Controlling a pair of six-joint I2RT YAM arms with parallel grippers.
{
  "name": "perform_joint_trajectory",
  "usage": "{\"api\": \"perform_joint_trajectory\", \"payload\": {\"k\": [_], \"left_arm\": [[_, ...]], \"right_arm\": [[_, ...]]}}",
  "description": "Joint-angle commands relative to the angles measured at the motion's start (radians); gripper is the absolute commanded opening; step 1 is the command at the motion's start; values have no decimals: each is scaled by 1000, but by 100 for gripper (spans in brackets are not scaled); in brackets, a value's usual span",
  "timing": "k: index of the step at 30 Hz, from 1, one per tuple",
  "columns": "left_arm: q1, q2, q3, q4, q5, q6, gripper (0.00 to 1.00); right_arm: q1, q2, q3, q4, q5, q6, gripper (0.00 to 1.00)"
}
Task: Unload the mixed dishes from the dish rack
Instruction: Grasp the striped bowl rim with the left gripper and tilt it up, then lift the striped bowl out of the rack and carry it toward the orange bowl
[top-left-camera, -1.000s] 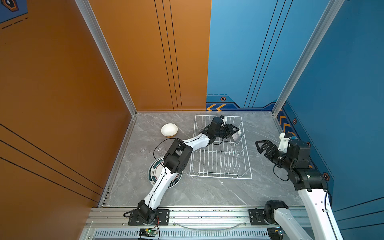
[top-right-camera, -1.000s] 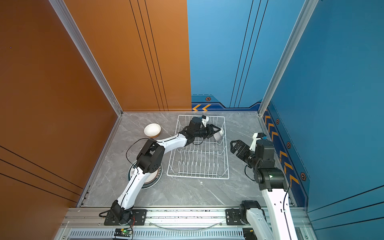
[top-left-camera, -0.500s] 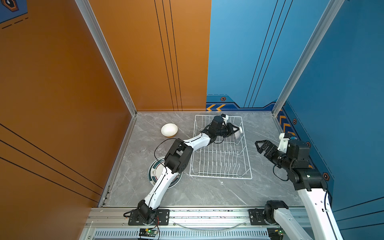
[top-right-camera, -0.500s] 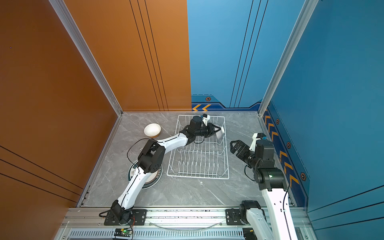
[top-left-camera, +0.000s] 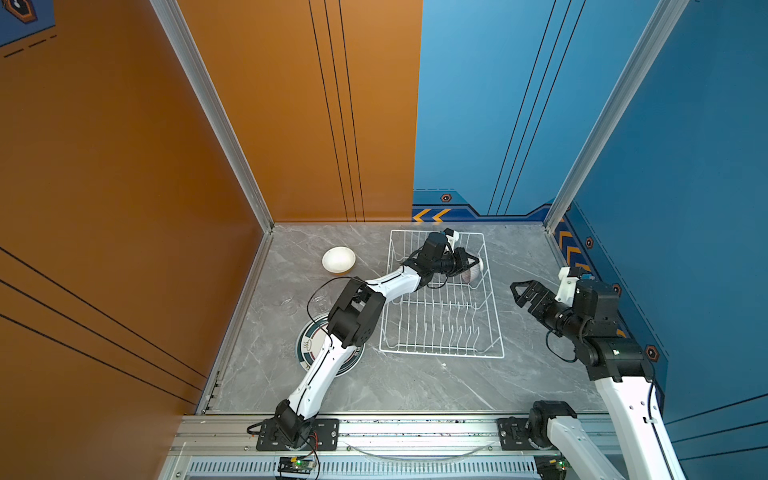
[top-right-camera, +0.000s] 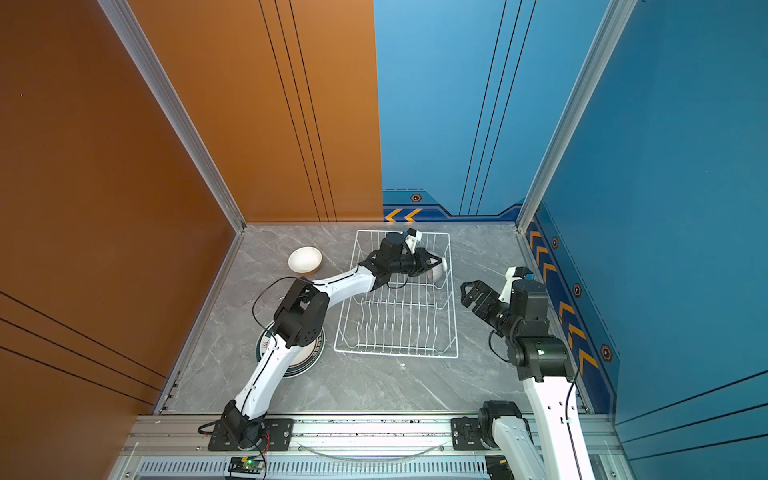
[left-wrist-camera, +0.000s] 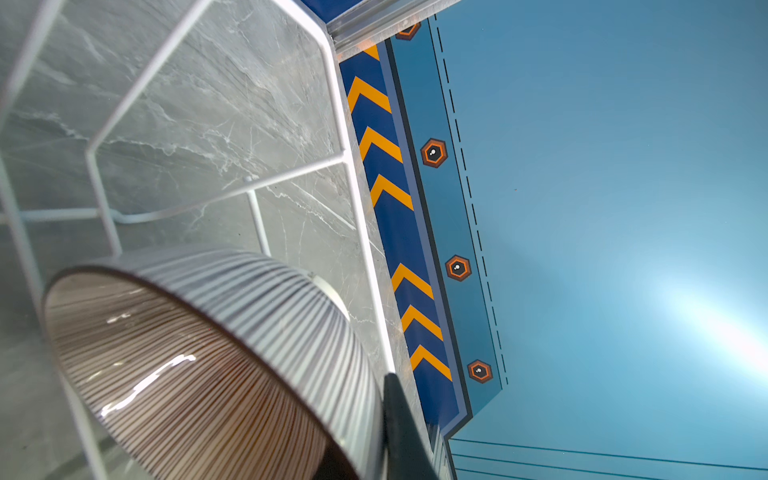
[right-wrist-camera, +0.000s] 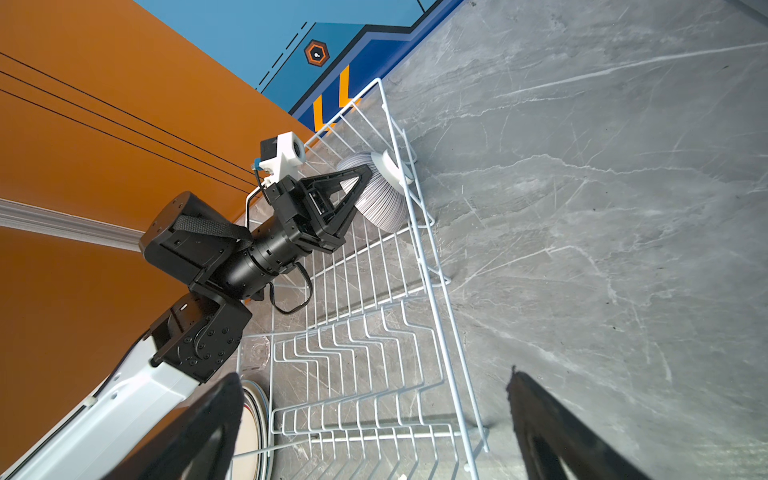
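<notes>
Right wrist view shows the left gripper (right-wrist-camera: 360, 183) pinching the wall of the small white ribbed bowl (right-wrist-camera: 384, 203). Its jaws are closed on the bowl, with one black finger on the outside. The bowl is tipped on its side. Its round foot is pushed against the side wires of the white wire dish rack (right-wrist-camera: 432, 266).

In both top views the bowl (top-left-camera: 475, 273) sits in the upper right part of the rack (top-left-camera: 440, 355), close to the far right corner. The left arm reaches across the rack to it. No other dish shows in the rack; only bare prongs show.

Left wrist view is very close to the bowl (left-wrist-camera: 232, 332). It shows thin brown stripes inside and grey ribs outside. One dark finger (left-wrist-camera: 401, 424) rests against the rim.

In a top view the right gripper (top-left-camera: 518, 293) hangs to the right of the rack, over the grey marble table (top-left-camera: 415, 386). Its jaws are wide apart and hold nothing.

Left of the rack, a round bowl that is white inside (top-left-camera: 338, 259) sits on the table. Below it are faint clear glass cups (top-left-camera: 291, 306). A white plate with a dark teal striped rim (top-left-camera: 308, 347) lies partly under the left arm.
</notes>
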Motion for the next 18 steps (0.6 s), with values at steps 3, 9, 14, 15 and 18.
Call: {"api": "perform_joint_trajectory", "payload": {"k": [3,9,14,15,18], "left_arm": [[21,-103,-6,-138,-6,111,0],[25,-170,0,-262,18,196,0],[27,-268,-25,-422,-52,333,0],[32,-287,-38,-422,-51,337,0],[41,-335,-70,-434,-59,343,0]], "right_arm": [[-5,-3,-12,-14,-4,16,100],[5,11,-34,33,-24,20,100],[36,46,-52,105,-17,42,100],[46,60,-51,119,-17,45,100],[82,94,-46,152,2,53,100]]}}
